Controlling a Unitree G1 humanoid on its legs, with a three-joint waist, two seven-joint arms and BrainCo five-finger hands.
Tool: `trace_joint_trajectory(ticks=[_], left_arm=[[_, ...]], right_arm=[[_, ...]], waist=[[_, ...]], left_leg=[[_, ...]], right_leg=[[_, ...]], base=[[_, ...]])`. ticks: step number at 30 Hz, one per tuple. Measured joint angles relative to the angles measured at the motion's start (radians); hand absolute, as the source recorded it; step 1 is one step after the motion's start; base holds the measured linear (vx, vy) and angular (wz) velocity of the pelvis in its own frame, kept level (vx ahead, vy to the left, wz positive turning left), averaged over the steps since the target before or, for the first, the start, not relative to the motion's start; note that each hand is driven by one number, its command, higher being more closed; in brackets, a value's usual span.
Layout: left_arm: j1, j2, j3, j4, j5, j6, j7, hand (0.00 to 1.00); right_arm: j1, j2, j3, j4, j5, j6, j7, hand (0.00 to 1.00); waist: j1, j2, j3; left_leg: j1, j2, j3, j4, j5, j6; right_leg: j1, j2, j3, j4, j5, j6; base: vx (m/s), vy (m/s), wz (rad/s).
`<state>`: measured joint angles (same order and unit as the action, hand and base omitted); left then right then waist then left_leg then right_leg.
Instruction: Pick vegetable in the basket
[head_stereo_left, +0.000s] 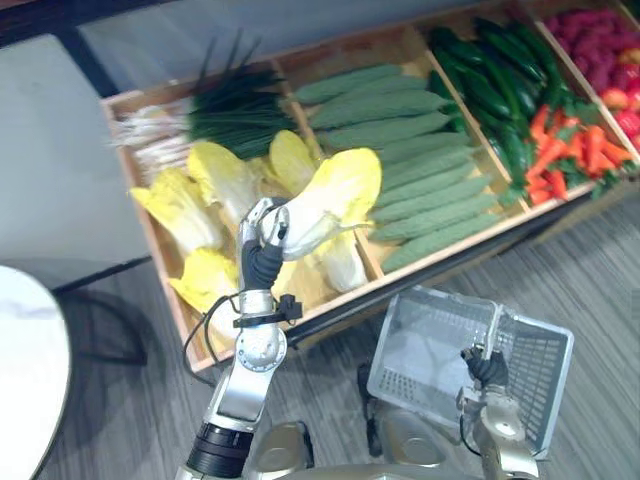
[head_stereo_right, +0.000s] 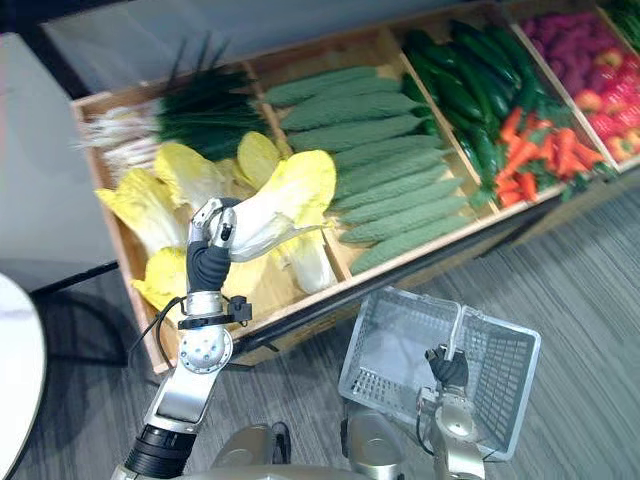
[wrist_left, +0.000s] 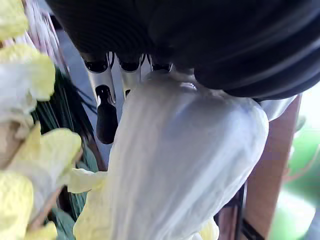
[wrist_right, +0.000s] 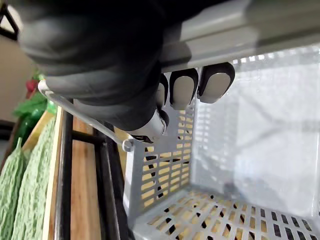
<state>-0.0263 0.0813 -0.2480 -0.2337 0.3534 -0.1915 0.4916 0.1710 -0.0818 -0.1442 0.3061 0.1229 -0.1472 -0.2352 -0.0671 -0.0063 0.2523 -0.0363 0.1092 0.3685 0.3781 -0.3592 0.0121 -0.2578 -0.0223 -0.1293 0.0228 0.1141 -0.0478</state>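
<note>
Risk, as judged: the cabbage (head_stereo_left: 335, 195) is gripped at its white stalk end alone, with the yellow leafy bulk hanging out to one side, so it may pivot or slip on the carry across to the basket (head_stereo_left: 545, 345). Cause: weight set off from the grip, and smooth stalk against the fingers. Second risk: loose outer leaves may tear off or snag the crate (head_stereo_left: 400, 272) edge on the way. Third risk: the handle (head_stereo_left: 497, 330) stands across the basket mouth, so a long cabbage may lodge on it or on the rim and roll to the floor. Fourth risk: the basket, held by one hand, may tip under the load. Left hand (head_stereo_left: 265, 225): clenched round the stalk end, fingers (wrist_left: 106, 115) lying along the white stalk in the left wrist view. Position of cabbage: lifted clear above the other cabbages in their bay, leaf end leaning toward the bay of green gourds (head_stereo_left: 420, 180), well apart from the basket. Right hand (head_stereo_left: 487, 368): fingers (wrist_right: 182, 87) wrapped over the handle, grasping it. Basket: grey, slotted, nothing visible inside, on the robot's right, beside the crate.
</note>
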Motion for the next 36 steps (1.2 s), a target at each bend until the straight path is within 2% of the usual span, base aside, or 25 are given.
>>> trace_joint_trajectory(ticks=[1,2,3,4,5,6,7,9,10,11,12,13,14,15,16,17,19,21,22,23,24,25,28,32,36], left_arm=[[0.005,0.000,0.019,-0.021,-0.012,0.000,0.008,1.00],[0.006,-0.001,0.028,-0.033,-0.019,0.000,0.011,1.00],[0.009,-0.002,0.042,-0.067,-0.034,-0.001,0.012,1.00],[0.011,-0.003,0.057,-0.104,-0.044,-0.013,0.014,1.00],[0.007,-0.003,0.058,-0.124,-0.051,-0.019,0.014,1.00],[0.003,-0.005,0.056,-0.131,-0.056,-0.033,0.014,1.00],[-0.003,-0.011,0.044,-0.127,-0.068,-0.040,0.014,1.00],[-0.019,-0.021,0.002,-0.106,-0.081,-0.040,0.012,1.00],[-0.040,-0.023,-0.028,-0.086,-0.090,-0.040,0.007,1.00],[-0.052,-0.025,-0.047,-0.064,-0.107,-0.041,-0.006,1.00],[-0.057,-0.025,-0.058,-0.048,-0.121,-0.043,-0.009,1.00],[-0.060,-0.023,-0.067,-0.010,-0.157,-0.043,-0.011,1.00],[-0.059,-0.022,-0.090,0.018,-0.195,-0.036,-0.014,1.00],[-0.057,-0.022,-0.106,0.024,-0.219,-0.036,-0.017,1.00],[-0.057,-0.026,-0.123,0.031,-0.245,-0.036,-0.026,1.00],[-0.057,-0.029,-0.139,0.033,-0.265,-0.037,-0.035,1.00],[-0.059,-0.038,-0.144,0.059,-0.297,-0.044,-0.060,1.00],[-0.060,-0.050,-0.144,0.092,-0.325,-0.043,-0.079,1.00],[-0.062,-0.060,-0.147,0.112,-0.334,-0.043,-0.092,1.00],[-0.066,-0.056,-0.156,0.142,-0.342,-0.039,-0.109,1.00],[-0.069,-0.056,-0.156,0.159,-0.342,-0.037,-0.118,1.00],[-0.083,-0.056,-0.164,0.191,-0.342,-0.030,-0.124,1.00],[-0.090,-0.054,-0.210,0.243,-0.337,-0.008,-0.165,1.00],[-0.089,-0.045,-0.228,0.349,-0.310,0.013,-0.202,1.00],[-0.088,-0.034,-0.215,0.460,-0.264,0.038,-0.202,1.00]], right_arm=[[-0.012,0.002,0.002,-0.016,-0.003,0.000,-0.005,1.00],[-0.015,0.002,0.003,-0.025,-0.010,0.000,-0.008,1.00],[-0.024,0.001,0.005,-0.040,-0.017,0.000,-0.014,1.00],[-0.036,-0.001,0.018,-0.054,-0.025,0.000,-0.017,1.00],[-0.040,-0.005,0.032,-0.061,-0.035,0.000,-0.018,1.00],[-0.050,-0.006,0.043,-0.062,-0.048,0.000,-0.019,1.00],[-0.071,-0.008,0.046,-0.062,-0.058,0.000,-0.019,1.00],[-0.090,-0.021,0.046,-0.063,-0.062,0.000,-0.021,1.00],[-0.103,-0.028,0.057,-0.065,-0.062,0.001,-0.021,1.00],[-0.125,-0.035,0.089,-0.073,-0.055,0.003,-0.019,1.00],[-0.133,-0.036,0.104,-0.084,-0.054,0.004,-0.019,1.00],[-0.141,-0.038,0.138,-0.101,-0.054,0.004,-0.015,1.00],[-0.141,-0.047,0.171,-0.113,-0.054,0.004,-0.009,1.00],[-0.141,-0.050,0.183,-0.123,-0.053,0.004,-0.004,1.00],[-0.142,-0.053,0.194,-0.145,-0.052,0.004,-0.004,1.00],[-0.143,-0.054,0.198,-0.175,-0.032,0.004,-0.003,1.00],[-0.153,-0.062,0.201,-0.192,-0.002,0.003,0.001,1.00],[-0.166,-0.082,0.204,-0.193,0.027,0.003,0.011,1.00],[-0.167,-0.103,0.212,-0.198,0.039,0.003,0.025,1.00],[-0.164,-0.108,0.223,-0.197,0.047,0.005,0.044,1.00],[-0.162,-0.106,0.227,-0.202,0.054,0.005,0.052,1.00],[-0.163,-0.103,0.241,-0.210,0.067,0.005,0.068,1.00],[-0.163,-0.103,0.286,-0.215,0.104,0.005,0.113,1.00],[-0.159,-0.099,0.326,-0.215,0.190,0.031,0.154,1.00],[-0.124,-0.111,0.356,-0.233,0.281,0.045,0.180,1.00]], waist=[[0.003,0.000,0.000],[0.010,-0.001,-0.001],[0.025,-0.002,-0.001],[0.025,-0.009,-0.009],[0.026,-0.020,-0.018],[0.026,-0.029,-0.030],[0.025,-0.019,-0.036],[0.013,0.011,-0.056],[0.014,0.014,-0.058],[0.028,0.015,-0.059],[0.030,0.016,-0.059],[0.034,0.018,-0.057],[0.042,0.018,-0.057],[0.048,0.018,-0.057],[0.058,0.018,-0.057],[0.070,0.021,-0.058],[0.075,0.024,-0.059],[0.078,0.035,-0.066],[0.077,0.062,-0.079],[0.077,0.050,-0.082],[0.071,0.042,-0.087],[0.056,0.031,-0.090],[0.051,0.029,-0.091],[0.053,0.018,-0.094],[0.052,0.016,-0.096]], left_leg=[[0.043,0.016,0.082,-0.019,-0.004,0.008],[0.073,0.019,0.126,-0.034,-0.005,0.008],[0.135,0.024,0.211,-0.055,-0.005,0.008],[0.170,0.028,0.272,-0.041,-0.009,0.013],[0.183,0.027,0.302,-0.022,-0.011,0.017],[0.195,0.026,0.329,-0.007,-0.018,0.016],[0.208,0.042,0.352,0.008,-0.033,0.014],[0.220,0.073,0.383,0.027,-0.054,0.000],[0.211,0.113,0.402,0.105,-0.047,0.004],[0.175,0.184,0.412,0.264,-0.013,0.057],[0.145,0.225,0.399,0.358,0.022,0.110],[0.082,0.279,0.314,0.539,0.086,0.161],[0.030,0.264,0.169,0.597,0.052,0.098],[0.006,0.245,0.097,0.599,0.037,0.073],[-0.041,0.198,-0.013,0.572,0.015,0.038],[-0.070,0.153,-0.096,0.500,-0.005,0.004],[-0.094,0.099,-0.213,0.345,-0.013,-0.022],[-0.091,0.060,-0.306,0.175,0.028,-0.074],[-0.093,0.064,-0.320,0.084,0.116,-0.061],[-0.068,0.057,-0.285,0.056,0.114,-0.050],[-0.054,0.043,-0.274,0.031,0.119,-0.042],[-0.034,0.017,-0.254,-0.015,0.134,-0.024],[0.022,-0.027,-0.211,-0.091,0.161,-0.003],[0.071,-0.038,-0.181,-0.146,0.164,-0.001],[0.105,-0.040,-0.163,-0.196,0.172,-0.009]], right_leg=[[-0.003,-0.055,-0.239,0.065,-0.050,-0.052],[0.004,-0.086,-0.353,0.105,-0.083,-0.073],[0.030,-0.146,-0.546,0.191,-0.139,-0.113],[0.049,-0.198,-0.672,0.274,-0.177,-0.143],[0.051,-0.226,-0.714,0.314,-0.175,-0.145],[0.047,-0.239,-0.720,0.343,-0.153,-0.132],[0.035,-0.218,-0.675,0.352,-0.158,-0.071],[0.017,-0.158,-0.626,0.334,-0.179,-0.035],[0.018,-0.111,-0.588,0.292,-0.173,-0.039],[0.036,-0.045,-0.532,0.227,-0.159,-0.060],[0.053,-0.019,-0.510,0.198,-0.153,-0.069],[0.101,0.025,-0.465,0.150,-0.143,-0.081],[0.142,0.039,-0.416,0.141,-0.141,-0.094],[0.161,0.040,-0.396,0.136,-0.143,-0.095],[0.187,0.040,-0.348,0.122,-0.140,-0.091],[0.207,0.039,-0.300,0.099,-0.126,-0.070],[0.243,0.039,-0.234,0.064,-0.108,-0.046],[0.266,0.043,-0.186,0.038,-0.092,-0.025],[0.274,0.062,-0.151,0.015,-0.079,-0.005],[0.291,0.052,-0.111,-0.012,-0.063,0.018],[0.292,0.039,-0.100,-0.019,-0.059,0.024],[0.291,0.015,-0.082,-0.030,-0.050,0.038],[0.296,-0.018,-0.023,-0.053,-0.031,0.066],[0.306,-0.030,0.030,-0.062,-0.025,0.067],[0.306,-0.026,0.063,-0.065,-0.025,0.067]], base=[[-0.06,0.075,-2.00],[-0.03,0.040,-2.15],[0.00,-0.026,-2.16],[0.04,-0.074,-2.28],[0.08,-0.099,-1.89],[0.10,-0.148,-1.79],[0.08,-0.142,-1.47],[0.19,-0.168,-1.11],[0.31,-0.218,-1.43],[0.26,-0.201,-1.38],[0.23,-0.180,-1.40],[0.23,-0.093,-1.14],[0.24,-0.049,-1.11],[0.27,0.033,-1.17],[0.28,0.068,-1.21],[0.27,0.087,-1.20],[0.26,0.156,-1.06],[0.20,0.199,-0.94],[0.22,0.303,-0.82],[0.18,0.257,-0.69],[0.20,0.317,-0.41],[0.11,0.197,-0.12],[0.12,0.222,-0.21],[0.08,0.146,-0.24],[0.03,0.011,-0.19]])
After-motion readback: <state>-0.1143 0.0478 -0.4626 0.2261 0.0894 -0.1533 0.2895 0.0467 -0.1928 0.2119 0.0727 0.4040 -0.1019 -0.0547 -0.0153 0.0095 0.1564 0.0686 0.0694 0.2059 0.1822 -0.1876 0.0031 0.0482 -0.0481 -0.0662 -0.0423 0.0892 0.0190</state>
